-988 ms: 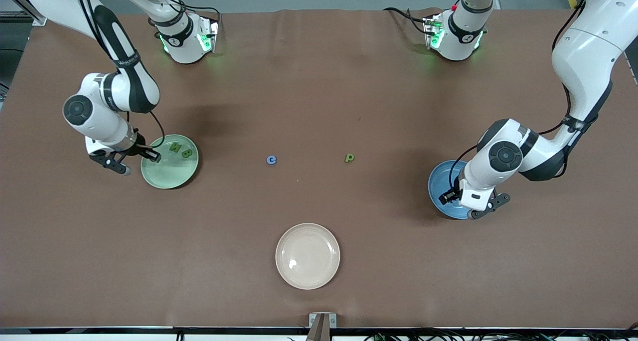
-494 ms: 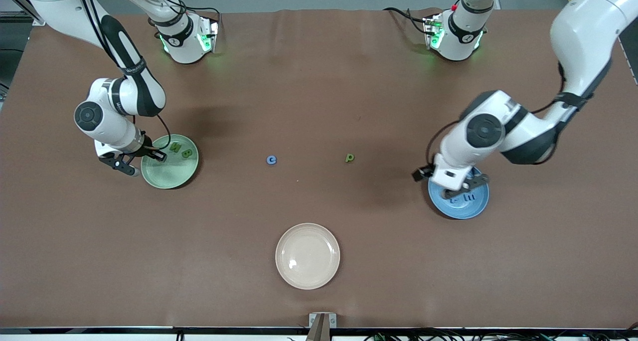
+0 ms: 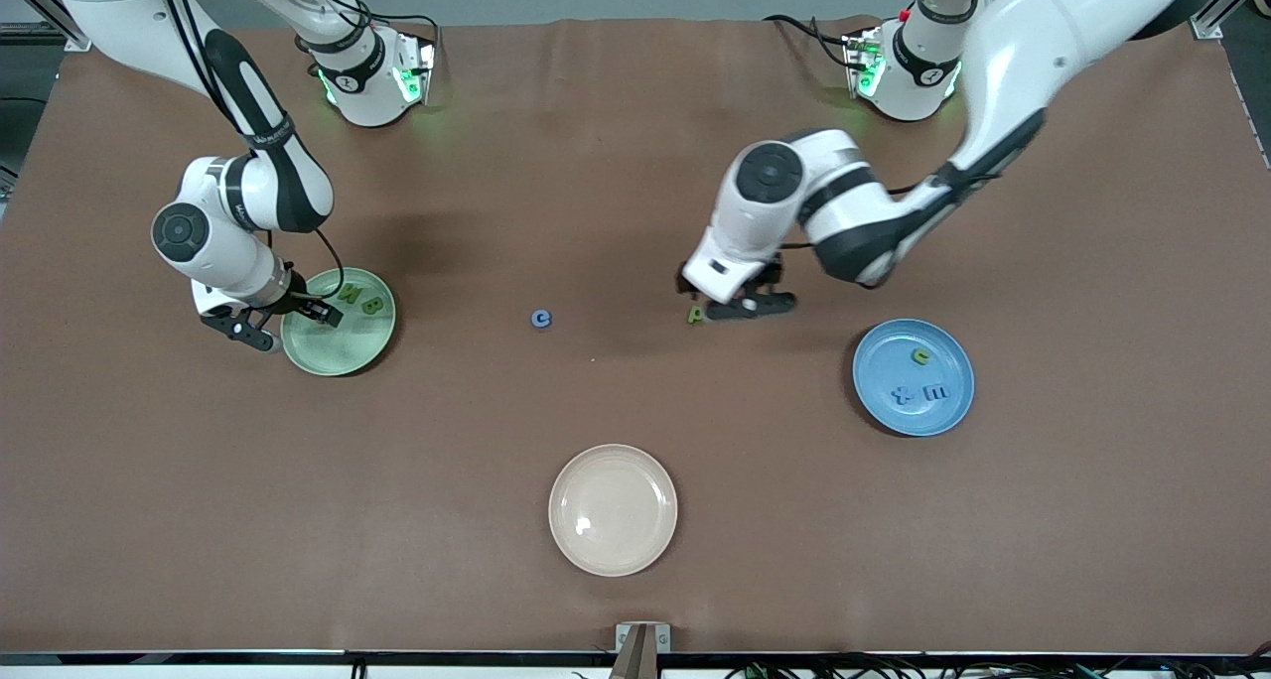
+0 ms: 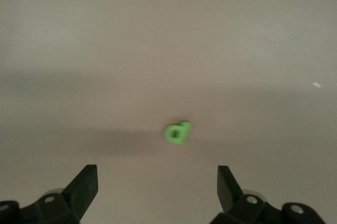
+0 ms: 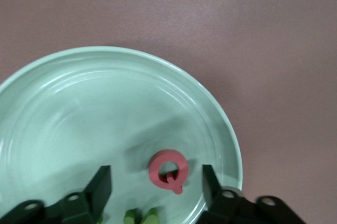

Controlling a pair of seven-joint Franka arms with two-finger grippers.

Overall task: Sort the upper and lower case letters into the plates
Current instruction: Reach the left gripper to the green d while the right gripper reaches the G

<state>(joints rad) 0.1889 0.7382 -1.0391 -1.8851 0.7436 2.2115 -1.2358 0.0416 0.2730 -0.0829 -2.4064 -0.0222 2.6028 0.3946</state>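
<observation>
My left gripper point(image 3: 730, 300) is open and empty over the small green letter p point(image 3: 695, 314) on the brown table; in the left wrist view the p point(image 4: 177, 132) lies just ahead of the open gripper point(image 4: 157, 182). My right gripper point(image 3: 283, 319) is open low over the pale green plate point(image 3: 343, 353), which holds two green letters point(image 3: 360, 299). In the right wrist view the red ring-shaped Q point(image 5: 168, 170) lies in that plate point(image 5: 79, 108) between the open fingers point(image 5: 100, 187). The blue plate point(image 3: 884, 373) holds a green c point(image 3: 921, 356) and two blue letters point(image 3: 919, 393). A blue c point(image 3: 540, 318) lies mid-table.
A cream-white plate point(image 3: 613, 509) sits nearer the front camera, mid-table, with nothing in it. Both arm bases stand along the table's edge farthest from the camera.
My left arm has swung from over the blue plate to over the green p, uncovering the letters in that plate. My right gripper shifted slightly over the green plate.
</observation>
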